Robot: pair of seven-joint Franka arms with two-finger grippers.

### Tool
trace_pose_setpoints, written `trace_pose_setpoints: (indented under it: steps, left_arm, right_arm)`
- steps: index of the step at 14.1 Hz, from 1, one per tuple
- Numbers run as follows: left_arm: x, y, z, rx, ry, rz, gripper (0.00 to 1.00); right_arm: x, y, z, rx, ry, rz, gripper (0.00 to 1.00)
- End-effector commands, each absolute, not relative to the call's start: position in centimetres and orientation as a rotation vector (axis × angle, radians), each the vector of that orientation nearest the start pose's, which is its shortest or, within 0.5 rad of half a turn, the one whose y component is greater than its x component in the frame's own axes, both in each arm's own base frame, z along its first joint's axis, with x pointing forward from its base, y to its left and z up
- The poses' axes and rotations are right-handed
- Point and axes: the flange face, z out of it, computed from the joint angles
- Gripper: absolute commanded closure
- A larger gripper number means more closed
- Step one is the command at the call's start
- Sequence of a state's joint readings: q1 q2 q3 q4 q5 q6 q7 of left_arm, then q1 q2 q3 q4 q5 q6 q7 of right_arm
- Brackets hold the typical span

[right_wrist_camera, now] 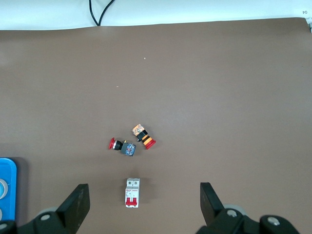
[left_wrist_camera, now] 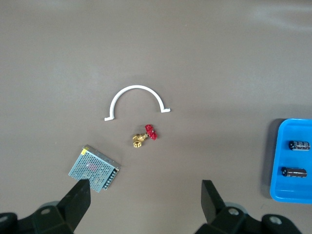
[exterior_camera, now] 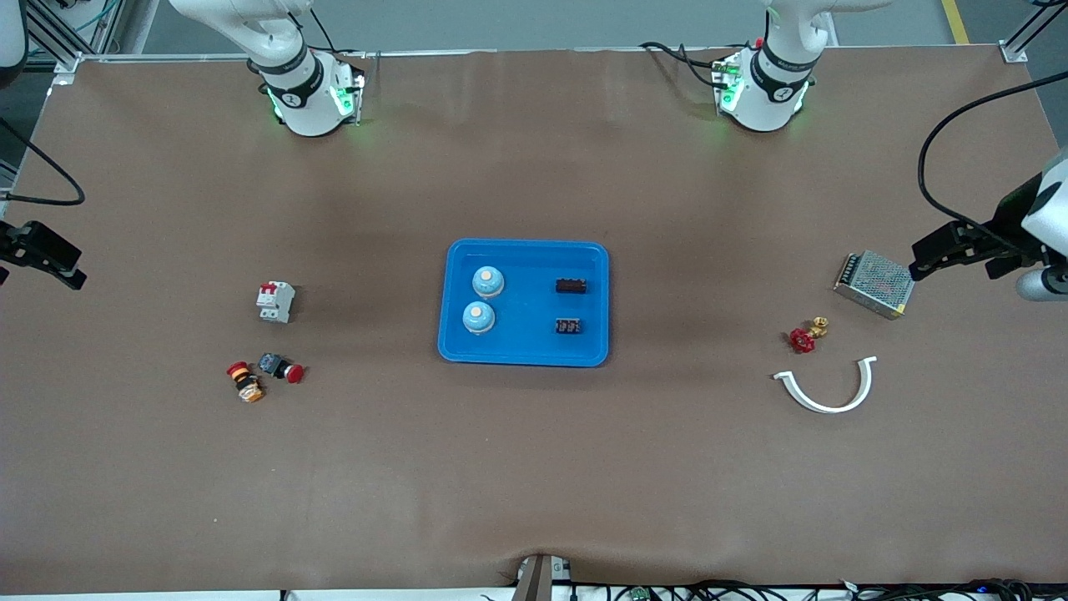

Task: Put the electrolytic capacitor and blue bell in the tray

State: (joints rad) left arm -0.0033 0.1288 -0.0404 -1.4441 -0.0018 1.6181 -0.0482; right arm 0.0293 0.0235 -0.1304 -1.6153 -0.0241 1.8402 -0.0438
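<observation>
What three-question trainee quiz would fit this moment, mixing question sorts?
1. True or false: two blue bells sit in the tray.
2. How many dark capacitors lie in the tray: A one, B two, C three?
3. Fill in: the left gripper is over the table near the metal power supply, and the right gripper is over the white circuit breaker; both are ____.

Key: 1 true; 2 B; 3 open.

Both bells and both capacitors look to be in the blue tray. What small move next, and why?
Probably none beyond moving the left arm a little further and holding the right arm parked. The bright-blue plastic tray already holds two pale-blue domed bells and two black cylindrical capacitors. The left gripper and right gripper are open, empty, at the table's ends.
</observation>
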Motion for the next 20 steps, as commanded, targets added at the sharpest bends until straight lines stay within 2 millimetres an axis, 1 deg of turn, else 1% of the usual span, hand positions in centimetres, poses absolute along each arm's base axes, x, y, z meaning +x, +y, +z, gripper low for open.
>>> trace_pose_setpoints:
  steps: [1,5,8,12,13,20]
  left_arm:
    - [58.85,-3.11,61.08,-3.155,0.041,-0.014,0.00]
    - [58.32,-3.56,60.43,-3.149,0.031,0.075,0.00]
    - [58.43,-3.74,60.16,-3.147,0.053,0.083,0.00]
    - [58.54,-3.08,60.18,-3.071,0.067,0.073,0.00]
    - [58.56,-3.36,60.16,-3.064,0.076,0.074,0.00]
    - [58.64,-3.49,60.38,-3.068,0.055,0.062,0.00]
  right_arm:
    - [58.68,-6.07,62.17,-3.163,0.089,-0.326,0.00]
    - [58.66,-6.25,62.75,-3.162,0.094,-0.340,0.00]
    - [58.76,-5.80,62.67,-3.162,0.082,-0.340,0.00]
    - [58.74,-6.15,62.76,-3.160,0.094,-0.345,0.00]
    - [58.75,-6.06,62.76,-3.160,0.089,-0.345,0.00]
    - [58.75,-6.15,62.78,-3.160,0.092,-0.347,0.00]
